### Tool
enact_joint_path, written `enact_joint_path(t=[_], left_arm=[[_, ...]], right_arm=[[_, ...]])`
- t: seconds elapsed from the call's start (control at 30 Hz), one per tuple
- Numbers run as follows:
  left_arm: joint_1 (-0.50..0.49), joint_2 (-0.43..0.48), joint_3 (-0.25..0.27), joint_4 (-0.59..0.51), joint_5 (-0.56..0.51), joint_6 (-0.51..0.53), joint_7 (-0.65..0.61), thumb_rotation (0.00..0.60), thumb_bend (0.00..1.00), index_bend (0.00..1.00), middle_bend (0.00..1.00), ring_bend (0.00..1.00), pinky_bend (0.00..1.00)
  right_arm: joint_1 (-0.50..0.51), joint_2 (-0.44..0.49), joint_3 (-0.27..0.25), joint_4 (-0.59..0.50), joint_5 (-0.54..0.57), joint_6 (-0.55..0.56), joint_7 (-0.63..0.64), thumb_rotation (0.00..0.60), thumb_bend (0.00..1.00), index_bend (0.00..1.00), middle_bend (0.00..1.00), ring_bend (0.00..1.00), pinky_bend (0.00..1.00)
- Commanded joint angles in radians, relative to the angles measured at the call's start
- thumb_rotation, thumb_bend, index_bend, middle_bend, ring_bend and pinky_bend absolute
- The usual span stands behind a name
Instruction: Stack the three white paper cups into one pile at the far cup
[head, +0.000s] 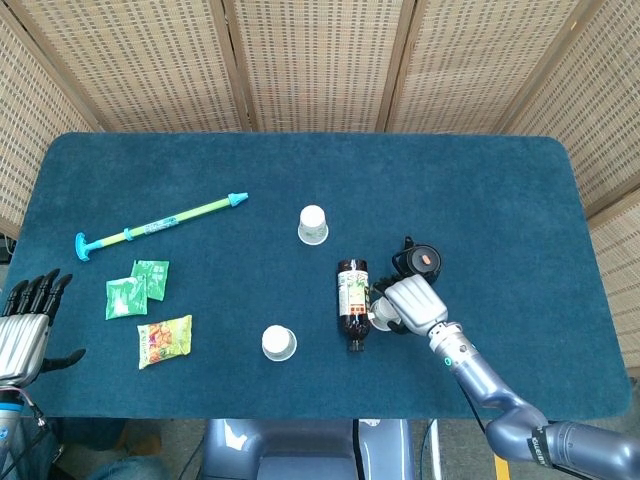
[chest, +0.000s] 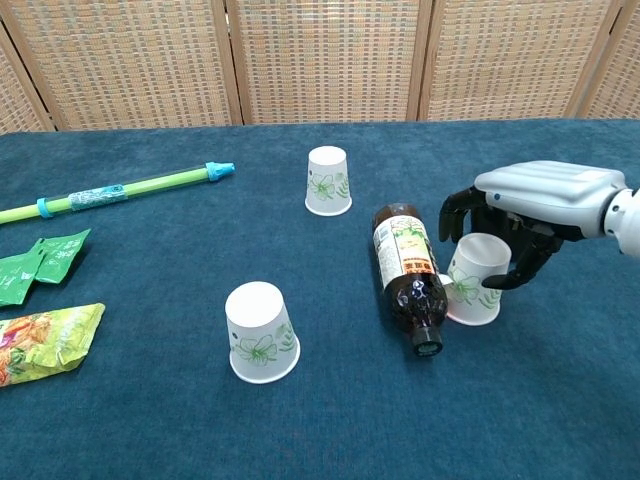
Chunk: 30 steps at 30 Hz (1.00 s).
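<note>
White cup under right hand, grip unclear, flask mostly hidden in chest view

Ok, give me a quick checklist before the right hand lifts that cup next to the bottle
1. Right hand over the near-right cup, fingers around it: ok.
2. Firm grip on that cup: cannot tell.
3. Brown bottle lies against the cup and may roll when it lifts: not ok.
4. Far cup upside down, uncovered: ok.
5. Path to the far cup crosses the bottle, so lift high: not ok.
6. Left hand off at the table edge: ok.
</note>
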Motion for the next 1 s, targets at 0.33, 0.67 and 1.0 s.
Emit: enact_joint_path(t=[0.33,0.67,1.0], left_arm=[[-0.012,0.009,-0.005,0.001,-0.026,-0.022,-0.018,0.600,0.00,0.00,0.00,0.00,0.00],[-0.038,0.013,-0.020,0.018,-0.070,-0.063,-0.040,0.600,0.00,0.00,0.00,0.00,0.00],[-0.063,0.000,-0.040,0.039,-0.130,-0.092,-0.030,0.600,0.00,0.00,0.00,0.00,0.00]], right_arm=[[0.028,0.032,0.033,-0.066,0.005,0.032,0.030,0.600,0.49,0.44,0.50,0.47,0.54],[0.190,0.075,0.200,-0.091,0.209,-0.015,-0.124,0.600,0.49,0.44,0.50,0.47,0.54],[0.464,-0.076,0.270,0.182,0.487,-0.151,-0.219,0.600,0.50,0.44,0.50,0.47,0.54]])
